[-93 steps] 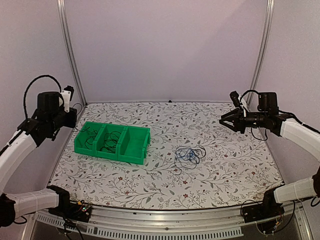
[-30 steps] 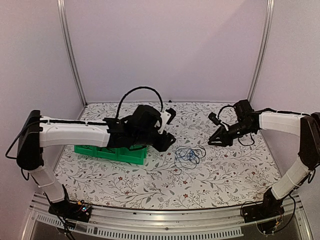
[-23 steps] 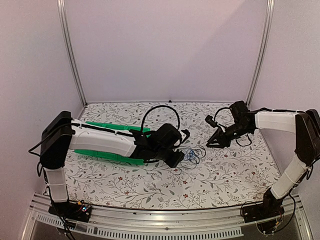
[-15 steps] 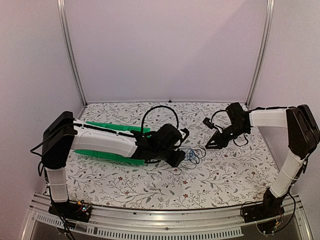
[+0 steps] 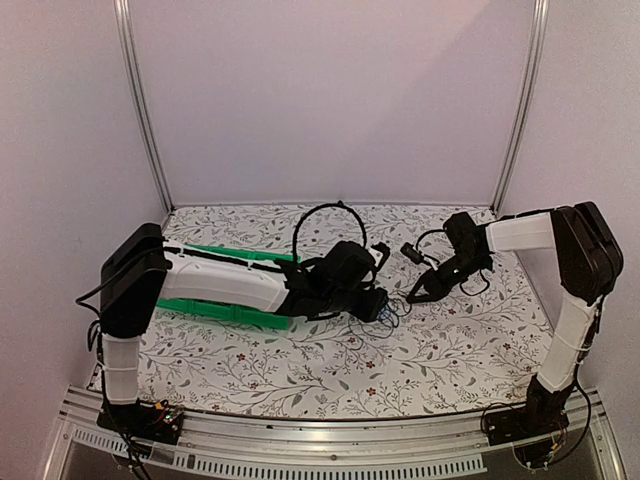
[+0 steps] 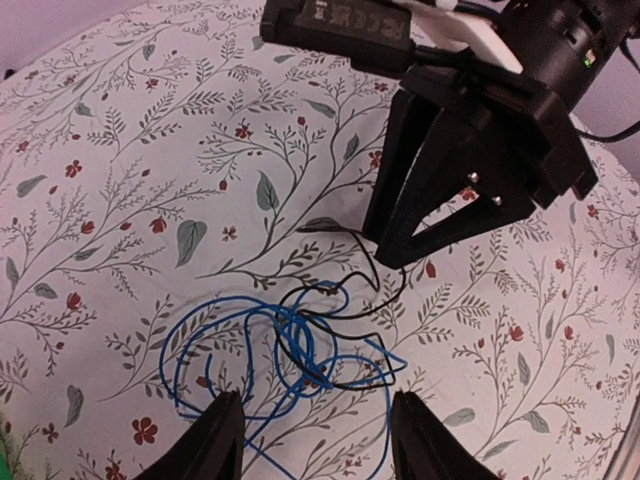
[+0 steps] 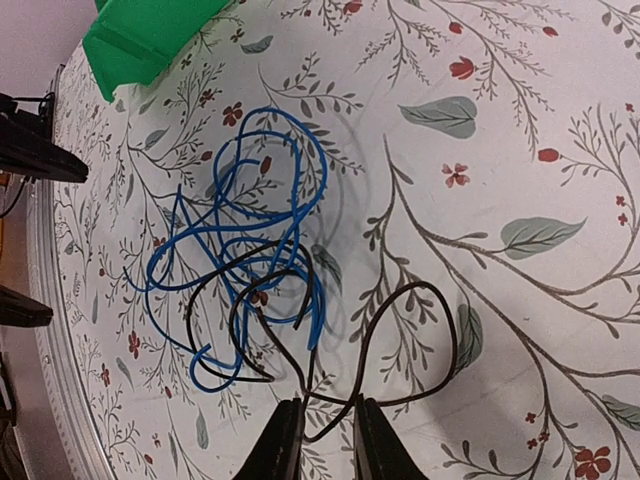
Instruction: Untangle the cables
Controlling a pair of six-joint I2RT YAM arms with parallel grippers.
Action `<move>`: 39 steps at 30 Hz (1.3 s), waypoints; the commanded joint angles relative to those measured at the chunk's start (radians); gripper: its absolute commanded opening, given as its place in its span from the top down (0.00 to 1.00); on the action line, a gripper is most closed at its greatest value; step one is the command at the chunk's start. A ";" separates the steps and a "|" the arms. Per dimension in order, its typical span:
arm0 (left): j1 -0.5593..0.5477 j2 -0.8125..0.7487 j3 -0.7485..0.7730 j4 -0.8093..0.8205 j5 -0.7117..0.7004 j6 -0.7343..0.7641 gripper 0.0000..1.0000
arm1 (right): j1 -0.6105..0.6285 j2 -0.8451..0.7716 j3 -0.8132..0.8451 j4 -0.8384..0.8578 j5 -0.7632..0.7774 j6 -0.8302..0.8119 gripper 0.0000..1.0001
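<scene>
The cables [image 5: 396, 308] lie as a small snarl of blue [image 6: 290, 345] and black [image 7: 400, 340] wire on the flowered table. My left gripper [image 5: 378, 305] hovers just over the blue loops, open, its fingers wide apart at the bottom of the left wrist view [image 6: 315, 450]. My right gripper [image 5: 415, 296] reaches down from the right onto the snarl's black end [image 6: 395, 255]. In the right wrist view its fingers [image 7: 328, 445] stand a narrow gap apart, with crossing strands of black cable between them.
A green bin [image 5: 215, 252] stands on the left, mostly hidden behind my outstretched left arm; its corner shows in the right wrist view [image 7: 140, 35]. The two grippers are close together over the snarl. The left gripper's fingers [image 7: 40, 155] show beyond the cables.
My left arm has swung from the bin rightward and down over the cables. My right gripper has moved left and down onto the black cable, its jaws narrowing.
</scene>
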 commanded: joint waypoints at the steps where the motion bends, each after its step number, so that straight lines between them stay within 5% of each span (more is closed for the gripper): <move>1: 0.014 0.057 0.070 0.079 -0.009 -0.019 0.49 | 0.002 0.021 0.028 -0.009 -0.031 0.017 0.83; 6: 0.036 0.068 0.062 0.139 0.012 -0.041 0.49 | 0.003 -0.008 0.039 -0.013 -0.029 0.014 1.00; 17: 0.051 0.154 0.110 0.188 0.045 -0.050 0.49 | 0.002 -0.186 -0.013 -0.001 -0.108 -0.003 1.00; 39: 0.093 0.184 0.098 0.416 0.010 -0.040 0.48 | 0.002 -0.205 -0.016 -0.073 -0.238 -0.077 1.00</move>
